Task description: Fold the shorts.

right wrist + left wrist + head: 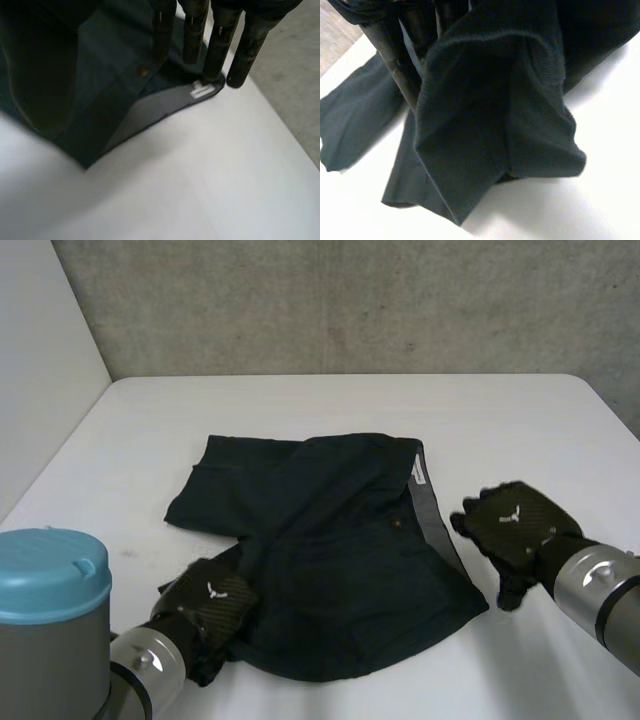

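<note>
Your left robot hand (212, 602) pinches the near leg hem of the dark shorts (330, 550), which lie mid-tabletop (500, 420) with that hem bunched and raised, so this looks like the leg-over-leg fold just starting. Your right robot hand (515, 525) hovers just beside the grey waistband (432, 515), fingers (216, 55) straight and spread. Next, carry the hem across onto the far leg and line up the edges.

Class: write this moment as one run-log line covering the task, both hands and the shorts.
task: fold shorts | left hand: gripping near edge, lifted | right hand: open, fingertips at waistband | shorts: partly folded on table
</note>
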{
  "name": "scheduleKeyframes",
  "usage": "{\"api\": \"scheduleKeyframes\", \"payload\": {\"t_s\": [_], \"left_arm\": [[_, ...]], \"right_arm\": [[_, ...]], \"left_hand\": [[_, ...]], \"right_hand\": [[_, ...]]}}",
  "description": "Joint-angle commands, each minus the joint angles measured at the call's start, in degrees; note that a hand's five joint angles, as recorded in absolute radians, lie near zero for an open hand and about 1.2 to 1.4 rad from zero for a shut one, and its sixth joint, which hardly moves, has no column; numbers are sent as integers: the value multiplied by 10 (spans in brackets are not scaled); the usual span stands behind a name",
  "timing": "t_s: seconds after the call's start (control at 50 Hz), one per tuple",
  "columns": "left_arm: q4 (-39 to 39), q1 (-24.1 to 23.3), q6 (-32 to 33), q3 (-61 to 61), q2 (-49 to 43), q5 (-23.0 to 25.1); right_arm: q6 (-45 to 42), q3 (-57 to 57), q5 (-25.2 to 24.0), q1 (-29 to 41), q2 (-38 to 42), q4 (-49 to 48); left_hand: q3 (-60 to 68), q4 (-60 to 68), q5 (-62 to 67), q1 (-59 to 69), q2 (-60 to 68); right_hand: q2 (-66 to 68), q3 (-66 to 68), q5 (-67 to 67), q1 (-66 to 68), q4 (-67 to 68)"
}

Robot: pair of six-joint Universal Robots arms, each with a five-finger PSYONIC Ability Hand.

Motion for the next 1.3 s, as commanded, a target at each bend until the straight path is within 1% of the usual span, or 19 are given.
{"api": "scheduleKeyframes", "payload": {"t_s": [0.02,0.08,0.18,0.28,0.34,0.5,0.58,0.6,0.64,0.74,0.8,0.84,0.88,0.9,0.96,1.04,1.12,1.24,1.3], "left_arm": [[3,1,-6,32,56,1],[2,-3,-29,64,74,0],[-2,-2,-86,112,90,0],[-2,-4,-115,145,85,2],[-3,-5,-118,156,79,1],[-4,-3,-132,165,65,0],[-9,1,-145,165,68,2],[-9,1,-147,165,70,2],[-11,1,-147,164,73,3],[-16,1,-140,162,77,5],[-33,2,-125,163,88,5],[-46,8,-112,163,93,6],[-74,24,-82,162,96,8],[-80,27,-74,161,96,9],[-110,30,-37,156,98,10],[-135,29,-10,152,101,10],[-140,30,-7,148,104,10],[-123,30,-7,127,76,10],[-95,30,-4,135,3,7]], "right_arm": [[121,30,-81,-22,1,-27],[169,53,-112,-27,1,-45],[250,83,-117,-29,3,-99],[309,122,-119,-18,11,-153],[317,135,-118,-11,19,-181],[313,125,-93,28,99,-241],[307,102,-40,28,135,-277],[302,90,-19,27,145,-286],[295,82,-6,25,148,-291],[237,57,-3,25,127,-290],[158,30,-5,24,42,-263],[89,5,-8,21,-21,-199],[50,-15,-11,19,-51,-152],[14,-42,-11,16,-72,-99],[-23,-81,-8,8,-84,-21],[-64,-150,-8,5,-88,124],[-73,-180,-9,10,-81,184],[-76,-144,-8,12,-29,185],[-76,-136,-2,12,37,184]], "left_hand": [[146,144,146,133,146],[146,144,146,133,146],[146,144,146,133,146],[146,144,146,133,146],[146,144,146,133,146],[146,144,146,133,146],[146,144,146,133,146],[146,144,146,133,146],[146,144,146,133,146],[146,144,146,133,146],[146,144,146,133,146],[146,144,146,133,146],[146,144,146,133,146],[146,144,146,133,146],[146,144,146,133,146],[146,144,146,133,146],[146,144,146,133,146],[146,144,146,133,146],[146,144,146,133,146]], "right_hand": [[-60,-54,-59,-35,-55],[-61,-56,-61,-36,-57],[-65,-59,-64,-40,-60],[-71,-66,-71,-46,-67],[-71,-66,-71,-46,-67],[-55,-49,-54,-30,-50],[113,119,113,138,118],[275,281,275,300,280],[589,595,589,614,594],[591,596,591,616,595],[591,596,591,616,595],[591,596,591,616,595],[591,596,591,616,595],[591,596,591,616,595],[591,596,591,616,595],[591,596,591,616,595],[591,596,591,616,595],[591,596,591,616,595],[591,596,591,616,595]]}}
